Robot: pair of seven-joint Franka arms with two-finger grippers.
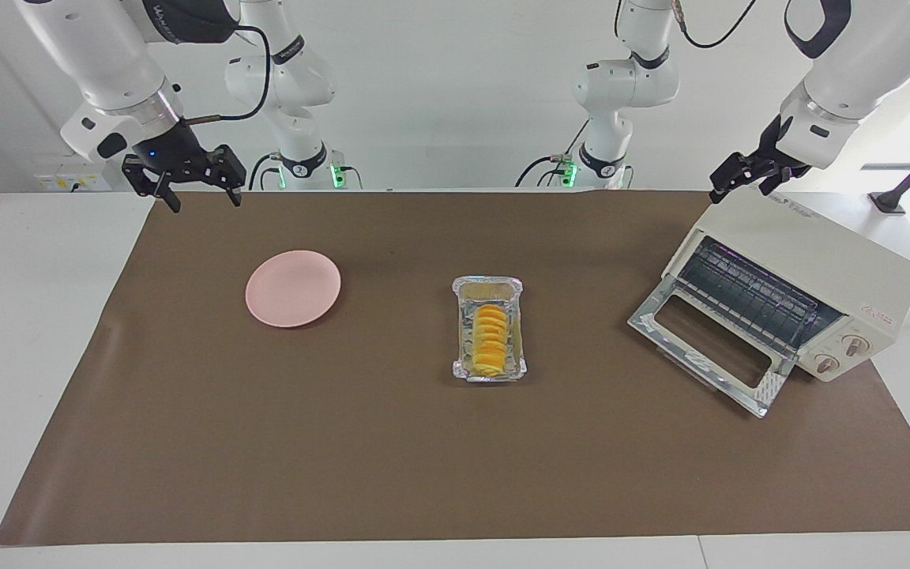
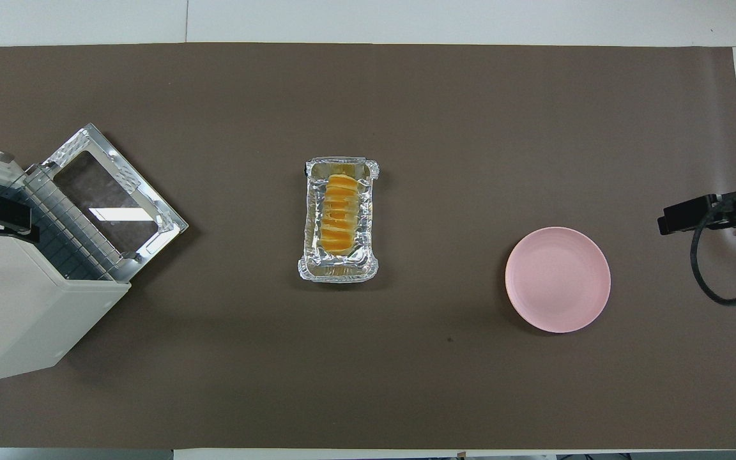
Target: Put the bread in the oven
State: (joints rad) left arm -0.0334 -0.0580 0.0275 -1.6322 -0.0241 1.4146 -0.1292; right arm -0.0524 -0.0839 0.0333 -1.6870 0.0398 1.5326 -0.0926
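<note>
A: Where's the bread (image 1: 489, 340)?

B: Mid-worktop, in the foil tray (image 1: 463, 332). The oven (image 1: 810, 261) sits at the left arm's end, door down.

A: And the grippers?

B: Right gripper (image 1: 201, 192) is spread, over the mat's right-hand end; left gripper (image 1: 747, 175), above the oven's top, I can't tell.

A: Risks?

B: I'd say a pinch could snag foil, dragging the tray along.

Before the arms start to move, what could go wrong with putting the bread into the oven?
1. The bread lies inside a crinkled foil tray; its walls may block the fingers, and the light tray could lift or slide with the loaf.
2. The oven sits at an angle at the left arm's end of the table, door dropped open onto the mat; an arm coming in low may hit it.
3. The left gripper hangs just over the oven's top and might bump it. The right gripper waits above the mat's edge.
</note>
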